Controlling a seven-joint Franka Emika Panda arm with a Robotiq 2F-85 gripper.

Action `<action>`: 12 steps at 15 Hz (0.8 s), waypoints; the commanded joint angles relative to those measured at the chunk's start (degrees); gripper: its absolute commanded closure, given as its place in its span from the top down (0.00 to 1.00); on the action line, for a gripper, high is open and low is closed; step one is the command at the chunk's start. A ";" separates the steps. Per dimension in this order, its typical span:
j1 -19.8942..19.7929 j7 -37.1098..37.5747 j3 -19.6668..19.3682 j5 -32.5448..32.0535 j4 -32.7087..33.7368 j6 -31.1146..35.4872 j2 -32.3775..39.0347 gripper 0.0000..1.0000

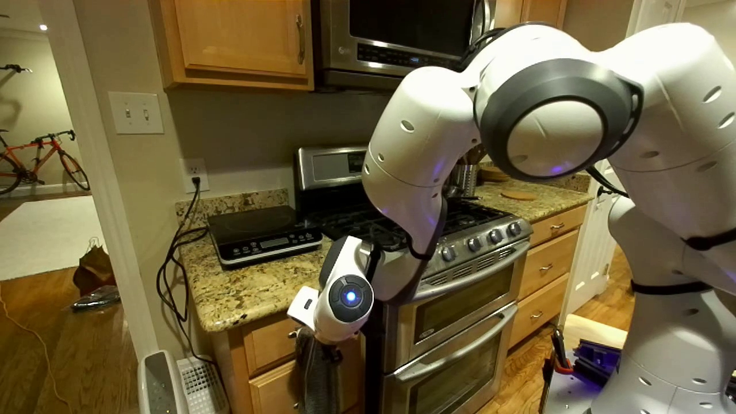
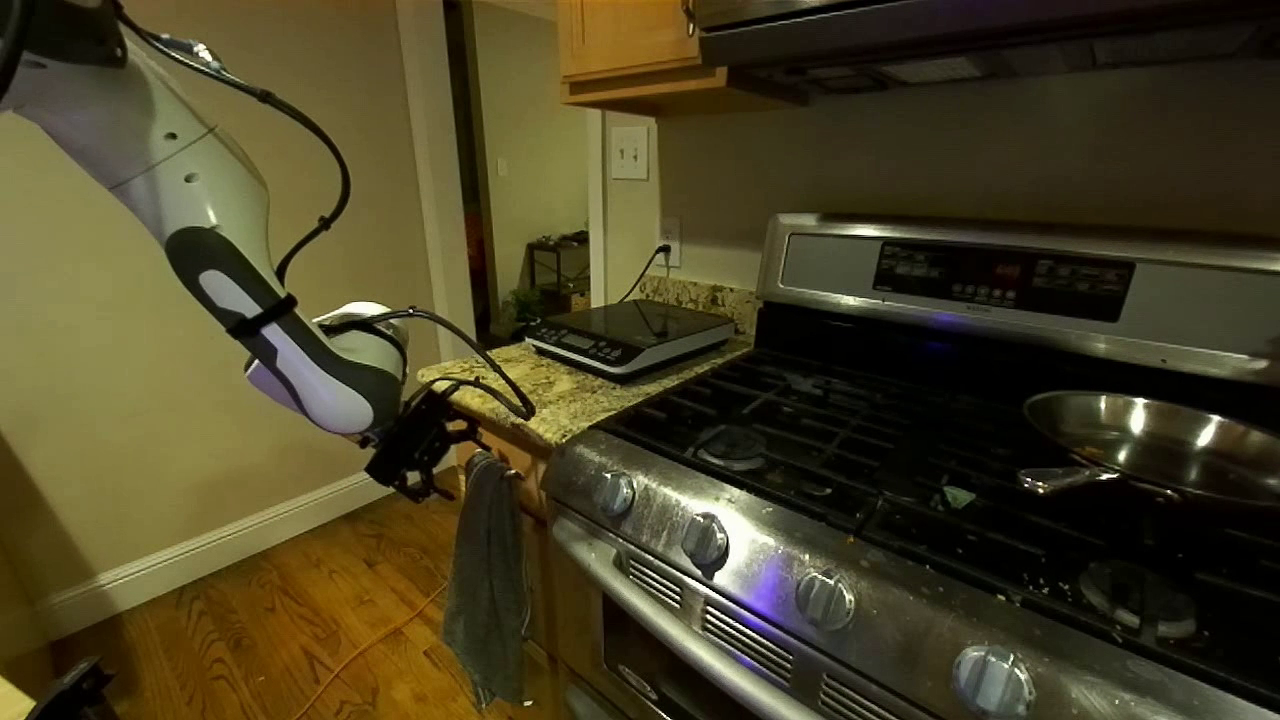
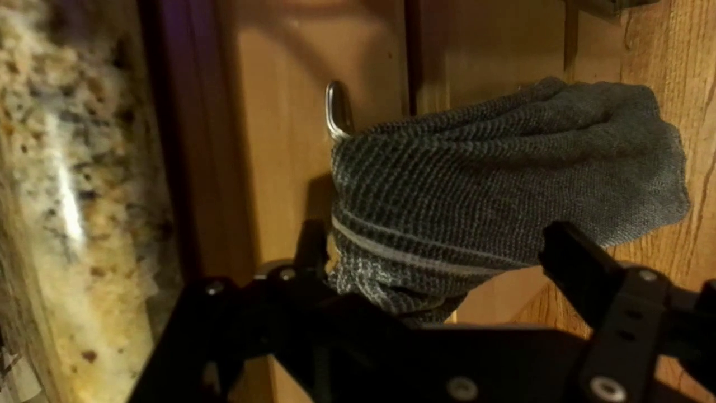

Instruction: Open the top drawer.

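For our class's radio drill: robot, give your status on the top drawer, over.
Jaws open, holding nothing. Top drawer looks shut. In the way: gray towel hanging from its handle.

The arm [image 1: 417, 109] is glossy white, rounded and dotted with small oval recesses [image 1: 407, 125]. A dark grey ring [image 1: 560, 80] frames a pale round cap [image 1: 556, 138]. Lower down, a black disc [image 1: 351, 311] bears a glowing blue light [image 1: 351, 296]. Black straps [image 2: 262, 315] wrap it in places, and a black cable [image 2: 346, 185] loops alongside. The end effector [image 3: 435, 240] is black, with silvery round screws [image 3: 608, 387].
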 commanded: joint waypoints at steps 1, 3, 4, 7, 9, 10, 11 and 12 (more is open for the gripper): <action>-0.42 1.37 -0.81 -2.03 1.88 -0.23 1.78 1.00; -0.57 1.39 -1.13 -2.17 2.76 -0.04 2.66 0.98; -0.57 1.41 -1.33 -2.36 3.19 -0.01 3.06 0.89; -0.80 1.65 -1.66 -2.99 4.33 0.11 3.99 0.67; -1.01 1.87 -1.76 -3.10 4.78 0.22 4.34 0.47; -1.03 1.97 -1.79 -3.11 4.81 0.24 4.35 0.40; -1.00 2.02 -1.87 -3.13 4.88 0.22 4.40 0.34; -1.01 2.07 -1.92 -3.09 4.89 0.29 4.42 0.28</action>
